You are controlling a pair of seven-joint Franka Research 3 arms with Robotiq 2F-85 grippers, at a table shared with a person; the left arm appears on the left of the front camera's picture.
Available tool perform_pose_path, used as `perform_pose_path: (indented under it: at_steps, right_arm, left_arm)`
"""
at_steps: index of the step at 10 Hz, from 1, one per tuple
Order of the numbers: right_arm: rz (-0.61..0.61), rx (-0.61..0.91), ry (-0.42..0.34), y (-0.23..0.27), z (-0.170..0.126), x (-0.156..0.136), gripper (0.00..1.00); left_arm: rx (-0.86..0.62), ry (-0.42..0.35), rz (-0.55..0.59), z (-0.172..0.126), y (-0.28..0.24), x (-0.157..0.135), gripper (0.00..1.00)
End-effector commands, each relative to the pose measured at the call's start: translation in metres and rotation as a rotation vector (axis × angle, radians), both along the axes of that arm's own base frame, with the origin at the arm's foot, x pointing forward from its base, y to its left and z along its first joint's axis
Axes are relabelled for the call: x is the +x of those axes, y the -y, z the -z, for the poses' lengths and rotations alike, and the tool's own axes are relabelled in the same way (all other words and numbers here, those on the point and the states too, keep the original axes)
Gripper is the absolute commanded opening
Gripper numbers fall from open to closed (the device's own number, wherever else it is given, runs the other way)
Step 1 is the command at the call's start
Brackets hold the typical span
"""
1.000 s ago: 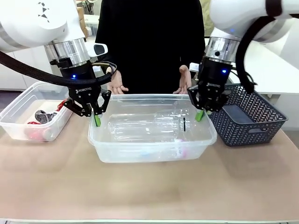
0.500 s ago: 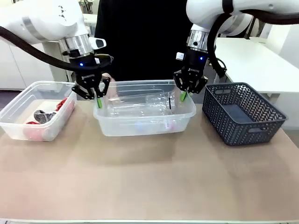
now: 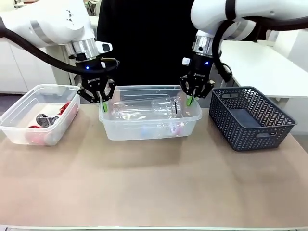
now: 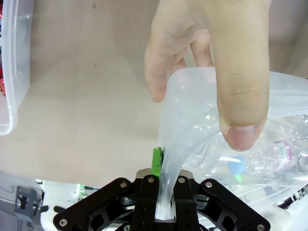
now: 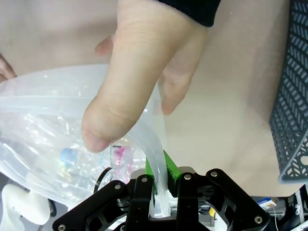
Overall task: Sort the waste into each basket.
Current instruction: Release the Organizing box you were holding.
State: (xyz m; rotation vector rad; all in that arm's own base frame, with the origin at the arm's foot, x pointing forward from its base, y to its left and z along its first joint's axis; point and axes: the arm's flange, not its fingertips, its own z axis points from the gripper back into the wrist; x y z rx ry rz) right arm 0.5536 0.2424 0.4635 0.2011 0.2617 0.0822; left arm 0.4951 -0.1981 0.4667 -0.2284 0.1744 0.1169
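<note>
**Both arms and the person share the middle tub**

I read this as a handover of the middle tub (image 3: 150, 124): it holds the clear bottles (image 3: 144, 109) and sits at twelve o'clock on the table (image 3: 154, 187), near the far edge. The second tub (image 3: 19, 122), at nine o'clock, holds the cans (image 3: 45, 120); the grey basket (image 3: 250, 120) at three o'clock has no waste that I can see. Sorting looks finished to me, so the next move calls for letting go only once the person has the weight.

My left arm comes down steeply at the tub's nine o'clock end, my right arm at its three o'clock end, both wrists pointing almost straight down.

The left gripper (image 4: 162, 185) is pinched tight on the tub's rim. The right gripper (image 5: 161, 185) is clamped on the opposite rim the same way.

In the left wrist view a hand (image 4: 211, 62) wraps the rim, thumb over the top. In the right wrist view the other hand (image 5: 144, 72) does the same.
</note>
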Motion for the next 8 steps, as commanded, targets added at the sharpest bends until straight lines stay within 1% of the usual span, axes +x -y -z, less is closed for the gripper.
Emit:
perform_pose_path:
  at_steps: [1, 5, 6, 7, 8]
  right_arm:
    - [-0.006, 0.012, 0.01, -0.001, -0.004, -0.006, 0.05]
    - [-0.006, 0.012, 0.01, -0.001, -0.004, -0.006, 0.05]
    - [-0.001, 0.0, 0.001, -0.001, 0.0, 0.0, 0.05]
    - [0.045, 0.073, 0.095, 0.005, -0.007, -0.004, 0.6]
    - [0.091, 0.079, 0.169, 0.008, -0.012, -0.009, 0.6]
  left_arm:
    - [0.002, 0.007, -0.002, -0.001, 0.0, -0.006, 0.04]
    - [0.002, 0.007, -0.002, -0.001, 0.0, -0.006, 0.04]
    - [0.002, 0.007, -0.002, -0.001, 0.0, -0.006, 0.04]
    - [0.0, 0.0, -0.001, 0.0, -0.001, 0.0, 0.62]
    - [-0.013, 0.039, -0.015, -0.007, 0.001, -0.001, 0.62]
